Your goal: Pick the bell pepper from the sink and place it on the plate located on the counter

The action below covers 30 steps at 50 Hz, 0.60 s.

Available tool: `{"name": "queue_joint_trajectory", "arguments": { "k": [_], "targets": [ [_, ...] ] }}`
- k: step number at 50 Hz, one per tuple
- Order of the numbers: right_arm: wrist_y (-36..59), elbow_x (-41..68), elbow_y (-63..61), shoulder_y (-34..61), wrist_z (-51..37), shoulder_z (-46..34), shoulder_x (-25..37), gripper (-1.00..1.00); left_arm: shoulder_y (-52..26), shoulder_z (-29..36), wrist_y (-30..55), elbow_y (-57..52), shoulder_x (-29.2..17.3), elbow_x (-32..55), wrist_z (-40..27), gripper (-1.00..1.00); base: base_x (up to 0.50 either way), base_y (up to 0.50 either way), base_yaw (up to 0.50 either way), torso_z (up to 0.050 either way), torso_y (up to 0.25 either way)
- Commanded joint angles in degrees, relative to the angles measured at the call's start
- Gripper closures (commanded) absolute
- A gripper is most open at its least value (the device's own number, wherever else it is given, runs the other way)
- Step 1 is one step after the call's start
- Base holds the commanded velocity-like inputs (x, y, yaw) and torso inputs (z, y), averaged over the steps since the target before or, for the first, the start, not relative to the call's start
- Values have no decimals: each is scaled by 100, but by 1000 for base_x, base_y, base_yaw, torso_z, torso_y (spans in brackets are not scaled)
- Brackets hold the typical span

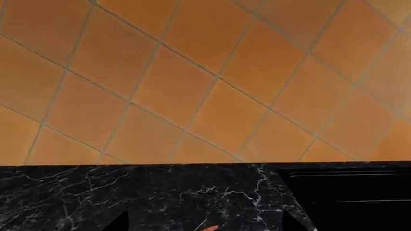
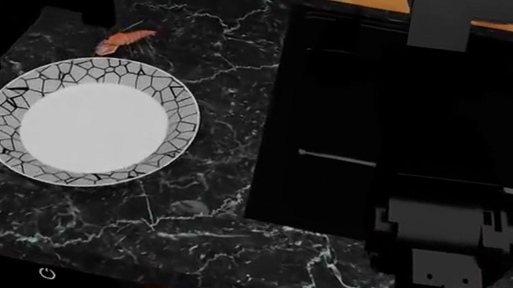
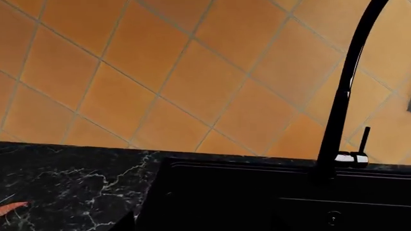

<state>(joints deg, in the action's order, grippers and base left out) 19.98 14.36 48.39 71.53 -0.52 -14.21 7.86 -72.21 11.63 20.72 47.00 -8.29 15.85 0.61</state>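
Observation:
The bell pepper shows in no view. The black sink (image 2: 345,112) is recessed at the right of the counter (image 2: 198,244), with a pale bar across it. The mosaic-rimmed plate (image 2: 94,121) lies empty on the counter at the left. My left gripper (image 1: 205,224) hovers open over the counter behind the plate, its dark fingertips (image 1: 119,222) wide apart, with nothing between them. My right gripper (image 3: 205,224) hangs over the sink's back part. Only one of its fingertips (image 3: 126,222) shows, set far out to the side; the other is lost against the black basin.
A small orange shrimp (image 2: 123,40) lies on the counter just behind the plate. A black faucet (image 3: 340,110) rises behind the sink. An orange tiled wall (image 1: 205,82) backs the counter. My grey right arm (image 2: 437,260) crosses the sink.

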Motion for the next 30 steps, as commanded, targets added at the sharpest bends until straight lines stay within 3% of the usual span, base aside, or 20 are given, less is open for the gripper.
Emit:
{"name": "queue_joint_trajectory", "arguments": {
  "k": [1, 30],
  "targets": [
    [2, 14, 41, 29, -16, -33, -16, -100, 56, -12, 168, -211, -51, 65, -61, -100, 500, 0, 0, 0, 0],
    [26, 87, -34, -47, -62, -75, 9, -100, 115, -7, 168, -233, -79, 167, -79, -100, 500, 0, 0, 0, 1]
  ]
}}
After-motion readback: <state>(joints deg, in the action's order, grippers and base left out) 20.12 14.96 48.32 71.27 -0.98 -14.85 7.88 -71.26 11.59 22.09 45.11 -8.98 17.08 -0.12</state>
